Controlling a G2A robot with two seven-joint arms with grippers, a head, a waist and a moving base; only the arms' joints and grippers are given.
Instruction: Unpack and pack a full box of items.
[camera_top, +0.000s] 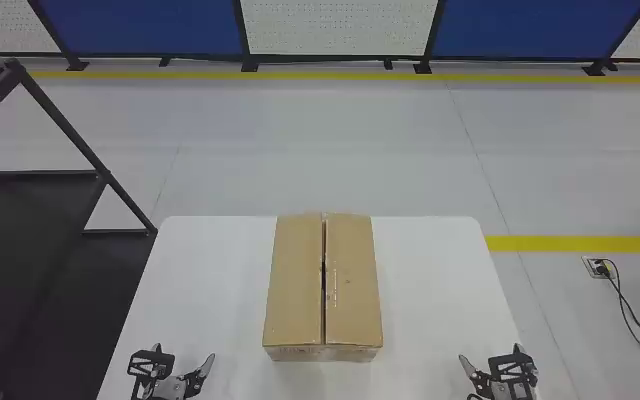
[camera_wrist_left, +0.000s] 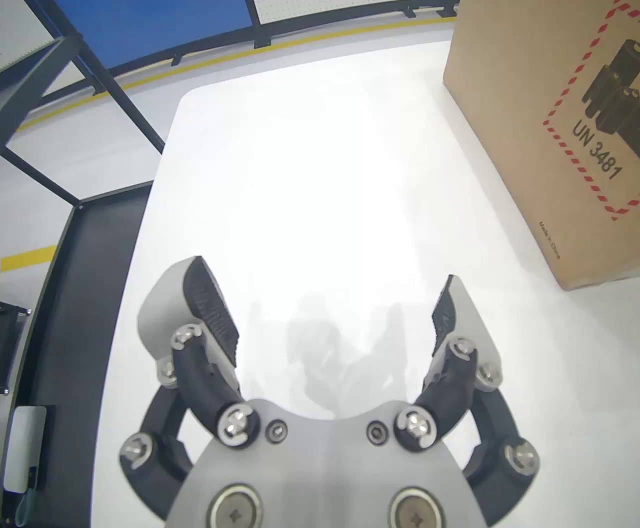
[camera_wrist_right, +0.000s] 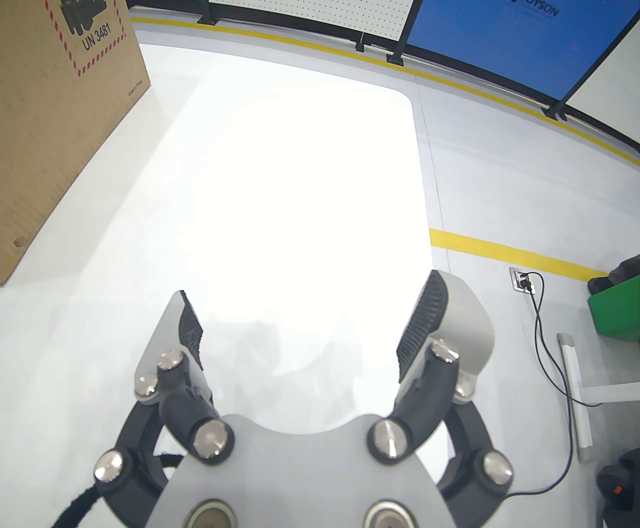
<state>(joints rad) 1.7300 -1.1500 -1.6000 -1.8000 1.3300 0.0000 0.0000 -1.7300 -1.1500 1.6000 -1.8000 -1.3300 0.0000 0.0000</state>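
Blue and white partition panels (camera_top: 330, 25) are closing off the far side of the room, and nearer, a white rectangular desk (camera_top: 210, 290) is carrying the one task item: a tall brown cardboard box (camera_top: 323, 282) with both top flaps folded shut along a middle seam. The left gripper (camera_wrist_left: 325, 280) is hanging low over bare desk with its ribbed black fingers (camera_wrist_left: 210, 305) spread wide and holding nothing. The box is sitting ahead of it and off to its inner side, well apart from the fingertips. The right gripper (camera_wrist_right: 307, 290) is hanging likewise, spread and empty, with the box ahead and to its own inner side, so the carton is lying between the two and beyond both. A black metal rack (camera_top: 50, 280) is standing off the left gripper's outer side, beside the desk. Unpacking is looking not yet begun, since the flaps are shut. Trouble is most likely waiting in the opening. The seam is looking narrow, so a fingertip may skid over the cardboard instead of catching a flap edge. A sideways push on the smooth desk could also slide or tip the tall box unless the other gripper is bracing it. Whether tape is sealing the seam cannot be told; if it is, prying could tear a flap.
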